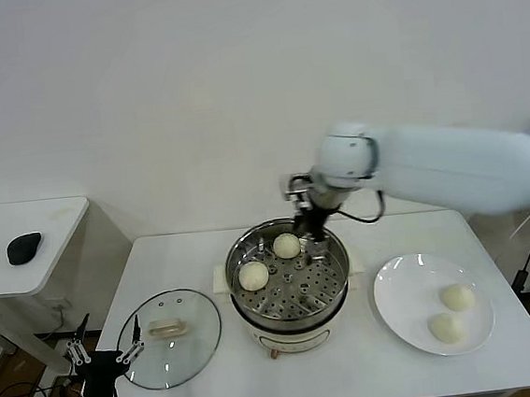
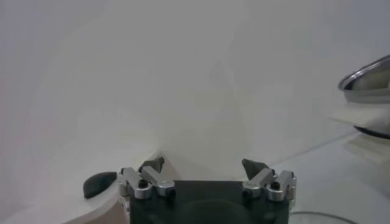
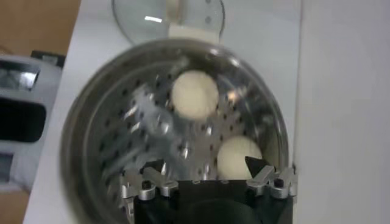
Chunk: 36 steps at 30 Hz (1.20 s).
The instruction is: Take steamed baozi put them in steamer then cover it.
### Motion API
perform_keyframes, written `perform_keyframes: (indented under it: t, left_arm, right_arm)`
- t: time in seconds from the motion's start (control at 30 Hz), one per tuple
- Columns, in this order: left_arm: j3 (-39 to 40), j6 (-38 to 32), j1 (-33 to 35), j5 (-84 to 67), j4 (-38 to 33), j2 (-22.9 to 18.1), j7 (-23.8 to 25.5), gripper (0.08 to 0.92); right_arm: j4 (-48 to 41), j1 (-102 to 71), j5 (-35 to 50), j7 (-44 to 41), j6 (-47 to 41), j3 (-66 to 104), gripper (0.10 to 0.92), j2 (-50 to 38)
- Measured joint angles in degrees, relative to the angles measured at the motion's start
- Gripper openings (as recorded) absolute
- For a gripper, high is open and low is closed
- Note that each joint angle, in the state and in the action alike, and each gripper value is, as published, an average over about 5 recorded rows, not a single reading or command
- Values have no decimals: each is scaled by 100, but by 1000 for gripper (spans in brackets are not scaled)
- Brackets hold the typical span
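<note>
Head view: round polished steel steamer on a cream base sits mid-table, perforated tray inside dotted with small holes. Two smooth, matte cream baozi lie on the tray, one toward the robot's left, one toward the far rim. Right gripper hangs over the far side of the pot, just beside the far bun, its white glossy arm reaching in from the right. Right wrist view shows dark fingertips spread apart, holding nothing, one bun just past them, the second farther across the tray. Flat white plate, glossy, on the right side of the table, carries two more buns, one behind the other, close together. Clear glass cover with metal rim and cream oblong handle lies flat on the table left of the steamer, apart from it. Left gripper raised at the table's near left corner, beside the cover's edge, fingers apart and empty. Dark rounded object on the side table far left
</note>
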Motion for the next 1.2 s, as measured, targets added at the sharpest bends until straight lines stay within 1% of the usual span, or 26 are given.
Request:
perform_keyframes:
  t: [0.17, 0.37, 0.53, 0.7, 0.93, 1.2]
  left_arm:
    - [20, -3, 56, 49, -17, -48, -6, 823]
    - [19, -21, 120, 92, -28, -93, -18, 823]
    - [13, -40, 167, 129, -27, -126, -25, 823]
    - [20, -48, 199, 175, -38, -154, -26, 823]
    - [41, -27, 210, 213, -102, -185, -25, 823]
    - [32, -19, 241, 214, -152, -216, -17, 823]
  right_arm:
    - [354, 49, -593, -456, 508, -1, 823, -886]
    - [641, -214, -1371, -728, 1041, 127, 823, -1860]
    - [791, -837, -1977, -778, 1365, 544, 823, -2580]
    - [854, -1891, -2552, -698, 1592, 1316, 823, -3184]
    - [799, -3666, -3172, -536, 1753, 2660, 823, -3600]
    - [654, -5080, -3618, -405, 1860, 3622, 823, -3638]
